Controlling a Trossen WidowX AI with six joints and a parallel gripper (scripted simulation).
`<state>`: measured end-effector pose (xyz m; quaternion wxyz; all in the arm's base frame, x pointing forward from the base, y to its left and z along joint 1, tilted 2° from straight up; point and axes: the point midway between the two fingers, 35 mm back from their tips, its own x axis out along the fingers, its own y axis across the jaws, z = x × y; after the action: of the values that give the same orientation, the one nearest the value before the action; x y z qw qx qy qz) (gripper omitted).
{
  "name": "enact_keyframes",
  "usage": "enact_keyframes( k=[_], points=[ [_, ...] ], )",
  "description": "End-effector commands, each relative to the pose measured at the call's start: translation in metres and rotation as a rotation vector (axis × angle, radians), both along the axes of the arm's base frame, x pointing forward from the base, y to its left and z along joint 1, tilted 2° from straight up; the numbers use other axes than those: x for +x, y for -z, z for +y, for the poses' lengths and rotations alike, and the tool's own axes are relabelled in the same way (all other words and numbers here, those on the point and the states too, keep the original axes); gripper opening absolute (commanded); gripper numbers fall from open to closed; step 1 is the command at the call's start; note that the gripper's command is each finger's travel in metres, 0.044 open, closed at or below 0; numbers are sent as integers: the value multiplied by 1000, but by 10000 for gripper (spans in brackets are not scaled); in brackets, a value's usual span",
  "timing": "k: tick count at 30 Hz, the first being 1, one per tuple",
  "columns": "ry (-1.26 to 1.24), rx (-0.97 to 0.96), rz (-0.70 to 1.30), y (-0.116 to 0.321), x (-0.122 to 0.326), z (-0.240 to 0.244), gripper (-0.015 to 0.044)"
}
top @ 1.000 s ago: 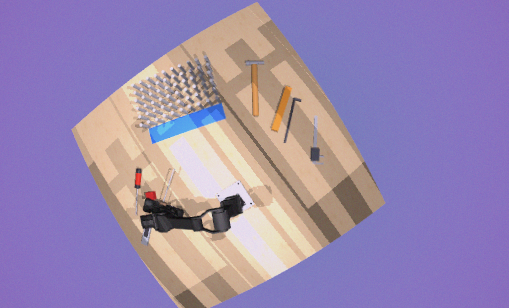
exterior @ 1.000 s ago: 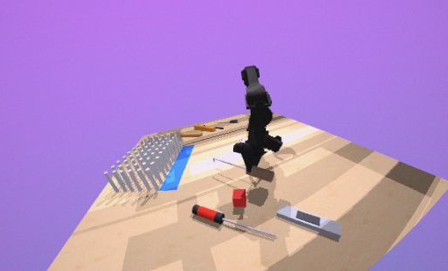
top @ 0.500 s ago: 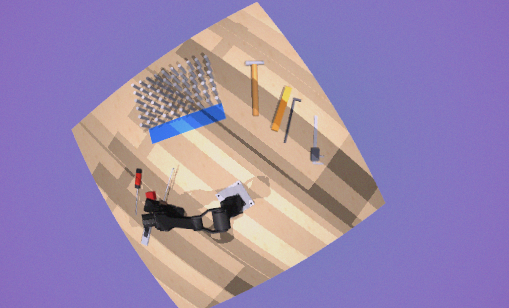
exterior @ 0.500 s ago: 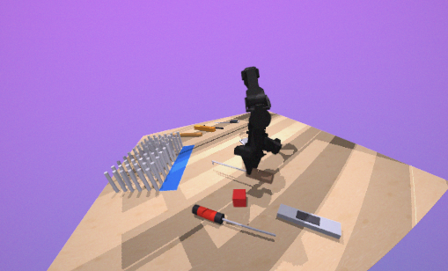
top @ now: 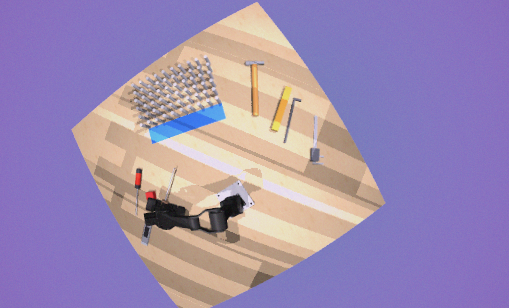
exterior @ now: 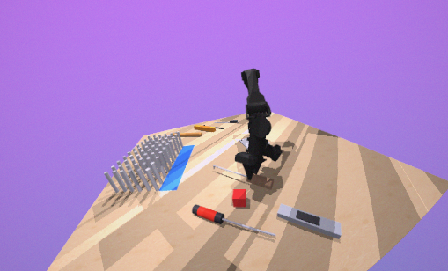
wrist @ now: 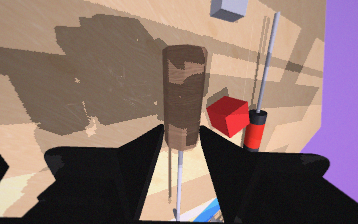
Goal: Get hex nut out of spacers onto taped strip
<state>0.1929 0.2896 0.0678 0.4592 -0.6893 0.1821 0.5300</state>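
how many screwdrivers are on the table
1: the red-handled screwdriver, beside the red cube. Another could be hidden under the arm.
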Motion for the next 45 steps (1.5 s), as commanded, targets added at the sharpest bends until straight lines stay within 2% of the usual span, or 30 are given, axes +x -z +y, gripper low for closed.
enact_keyframes(
  k=[1, 19, 36, 38, 42, 45],
  points=[
    [-3, 2, 0, 7, 0, 0, 0],
    [1, 7, -5, 25, 0, -1, 0],
    [2, 9, -7, 21, 1, 1, 440],
    [2, 10, -8, 10, 1, 2, 440],
    [2, 12, -10, -47, -1, 1, 440],
    [2, 12, -10, -50, -1, 1, 440]
  ],
)
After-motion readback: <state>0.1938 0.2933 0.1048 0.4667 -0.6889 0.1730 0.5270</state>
